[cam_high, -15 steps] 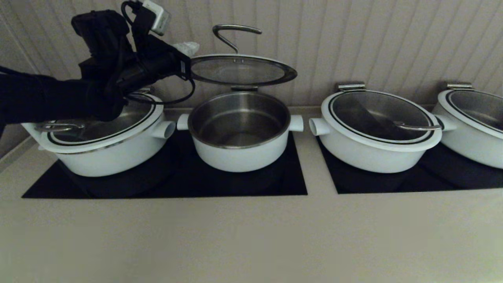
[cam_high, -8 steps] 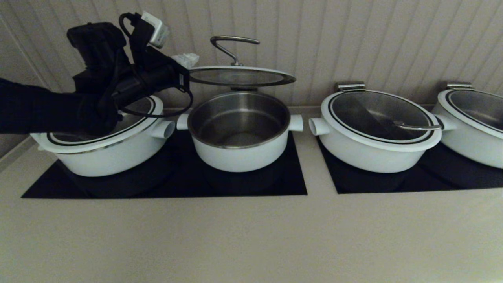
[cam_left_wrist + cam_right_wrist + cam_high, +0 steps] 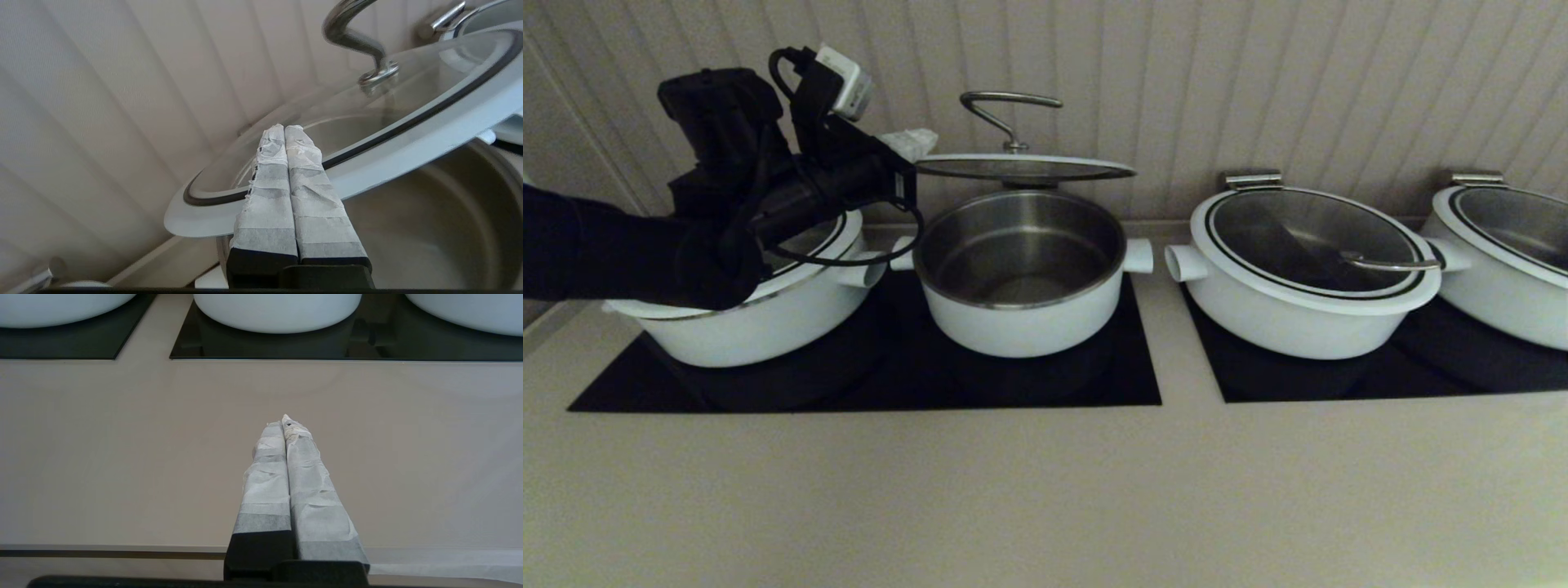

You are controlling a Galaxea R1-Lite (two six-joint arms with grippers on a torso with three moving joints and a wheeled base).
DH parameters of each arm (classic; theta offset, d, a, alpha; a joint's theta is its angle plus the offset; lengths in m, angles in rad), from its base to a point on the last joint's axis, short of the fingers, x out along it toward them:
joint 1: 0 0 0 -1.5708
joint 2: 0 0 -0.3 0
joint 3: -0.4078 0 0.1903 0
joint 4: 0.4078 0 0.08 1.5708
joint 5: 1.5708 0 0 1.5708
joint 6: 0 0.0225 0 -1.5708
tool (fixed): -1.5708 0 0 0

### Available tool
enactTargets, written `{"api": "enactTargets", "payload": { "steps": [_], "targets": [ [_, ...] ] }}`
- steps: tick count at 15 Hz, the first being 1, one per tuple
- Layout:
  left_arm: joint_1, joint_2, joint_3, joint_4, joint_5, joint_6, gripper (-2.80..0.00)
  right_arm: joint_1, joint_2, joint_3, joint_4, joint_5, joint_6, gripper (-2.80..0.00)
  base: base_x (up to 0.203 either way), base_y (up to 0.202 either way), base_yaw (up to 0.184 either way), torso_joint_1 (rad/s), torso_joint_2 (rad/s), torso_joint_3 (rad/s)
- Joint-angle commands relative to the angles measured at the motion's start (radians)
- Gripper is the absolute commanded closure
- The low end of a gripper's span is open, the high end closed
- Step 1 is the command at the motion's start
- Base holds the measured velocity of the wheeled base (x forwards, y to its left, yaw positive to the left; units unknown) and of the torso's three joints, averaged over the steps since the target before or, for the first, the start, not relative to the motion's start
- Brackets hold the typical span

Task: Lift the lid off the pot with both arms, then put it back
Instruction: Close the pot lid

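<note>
Lid [image 3: 1023,167] is tilted up, partly open, on its hinge at the pot's back rim, steel bar handle [image 3: 1005,114] pointing up. Pot sits open on the left black cooktop panel [image 3: 1013,380], steel inside showing, one stub handle out each side.

Left gripper [image 3: 284,132] is at the lid's left edge. From the left wrist view the two taped fingers [image 3: 304,171] are pressed together with no gap, lying over the white rim and the black ring of the lid. Looks like they only rest against the rim, but the contact under the fingers is hidden, so I can't tell for sure what holds the lid open. In the head view the left arm [image 3: 645,245] reaches in from the left, crossing over the wide lidded pot [image 3: 760,314] next to the task pot; small white box [image 3: 845,80] on top of the wrist, black cable looping below.

Right gripper [image 3: 286,424] shows only in its own wrist view: taped fingers closed together, holding nothing, over bare beige counter [image 3: 122,457] in front of the cooktop panels, well apart from the pots.

Further right in the head view: second wide lidded pot [image 3: 1303,278] on the right black panel [image 3: 1339,380], and a third pot [image 3: 1511,261] cut by the frame edge. Ribbed wall [image 3: 1258,82] behind.
</note>
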State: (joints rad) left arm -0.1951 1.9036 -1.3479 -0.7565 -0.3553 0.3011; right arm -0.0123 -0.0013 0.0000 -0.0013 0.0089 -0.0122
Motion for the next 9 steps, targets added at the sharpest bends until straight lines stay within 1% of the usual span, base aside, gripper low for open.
{"api": "enactTargets", "payload": {
  "steps": [1, 2, 5, 9],
  "targets": [
    [-0.007, -0.002, 0.027, -0.013, -0.001, 0.001, 0.00, 0.000, 0.001, 0.000, 0.000, 0.000, 0.000, 0.00, 0.000, 0.000, 0.000, 0.000, 0.00, 0.000],
    [-0.010, -0.005, 0.049, -0.021, -0.001, 0.002, 0.00, 0.001, 0.001, 0.000, 0.000, 0.000, 0.000, 0.00, 0.000, 0.000, 0.000, 0.000, 0.00, 0.000],
    [-0.016, -0.005, 0.121, -0.101, 0.000, 0.000, 0.00, 0.000, 0.001, 0.000, 0.000, 0.000, 0.000, 0.00, 0.000, 0.000, 0.000, 0.000, 0.00, 0.000],
    [-0.017, -0.005, 0.172, -0.141, 0.001, 0.000, 0.00, 0.000, 0.001, 0.000, 0.000, 0.000, -0.002, 0.00, 0.000, 0.000, 0.000, 0.000, 0.00, 0.000]
  ]
}}
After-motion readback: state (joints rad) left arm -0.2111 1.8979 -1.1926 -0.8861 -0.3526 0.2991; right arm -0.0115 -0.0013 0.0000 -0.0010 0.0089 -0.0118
